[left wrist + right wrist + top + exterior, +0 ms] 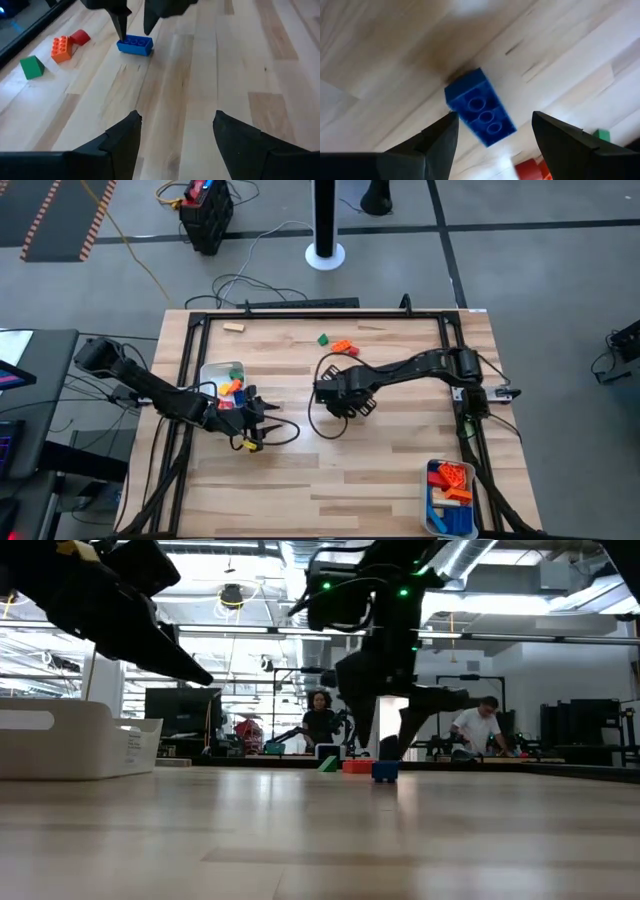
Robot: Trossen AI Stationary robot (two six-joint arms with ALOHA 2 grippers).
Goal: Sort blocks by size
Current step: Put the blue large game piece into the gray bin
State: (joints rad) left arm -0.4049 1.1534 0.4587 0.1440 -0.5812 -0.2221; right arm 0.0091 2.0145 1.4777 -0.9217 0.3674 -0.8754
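A blue brick (480, 107) with three hollow tubes in a row lies upside down on the wood table. My right gripper (494, 120) hangs open just over it, pointing steeply down, one finger on each side and neither touching; the low view shows the brick (385, 771) below the fingertips. In the high view that gripper (338, 402) hides the brick. My left gripper (175, 135) is open with nothing between its fingers. It sits beside the left white tray (212, 370) and looks across at the blue brick (135, 45). A green block (31, 66), an orange block (61, 48) and a red block (80, 36) lie beyond.
The left tray holds several coloured blocks (232, 387). A second white tray (428, 505) at the near right holds several orange and blue blocks. A tan block (234, 327) lies near the far left edge. Bare wood stretches across the near middle of the table (340, 480).
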